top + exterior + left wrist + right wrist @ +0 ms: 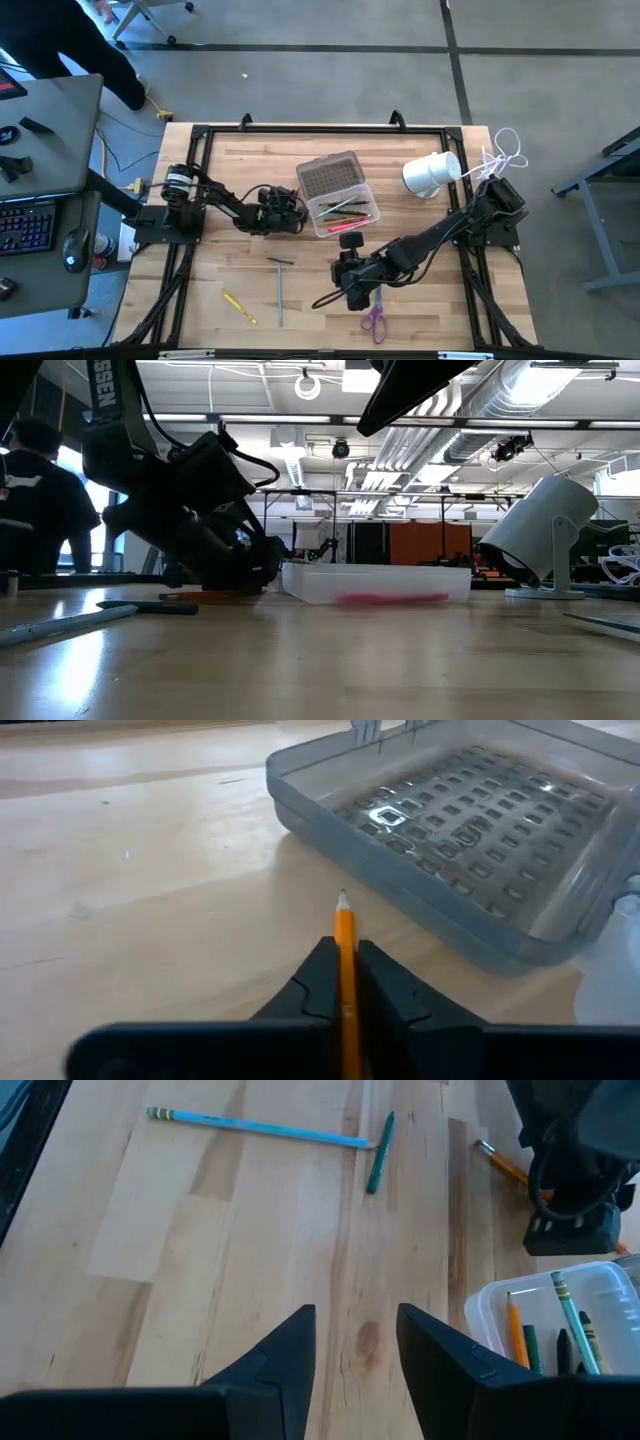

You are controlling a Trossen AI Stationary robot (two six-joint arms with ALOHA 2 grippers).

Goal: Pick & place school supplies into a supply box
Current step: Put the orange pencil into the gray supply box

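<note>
**Orange pencil gripped, box just ahead**

From above, the left pincer [292,207] sits just beside the supply box [340,195], which already holds several supplies; the right pincer [355,297] hovers near the purple scissors [375,320].

Left wrist: fingers pinch an orange pencil [345,960], lid close ahead. Next, I'd say: carry over the tray, release.

Right wrist: fingers spread, empty, over bare desk [200,1260].

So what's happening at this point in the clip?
The left gripper is shut on an orange pencil beside the supply box, whose lid lies open. Several pens and pencils are already in the box. The right gripper is open over bare table; the purple-handled scissors, a yellow pencil and others remain out.
</note>
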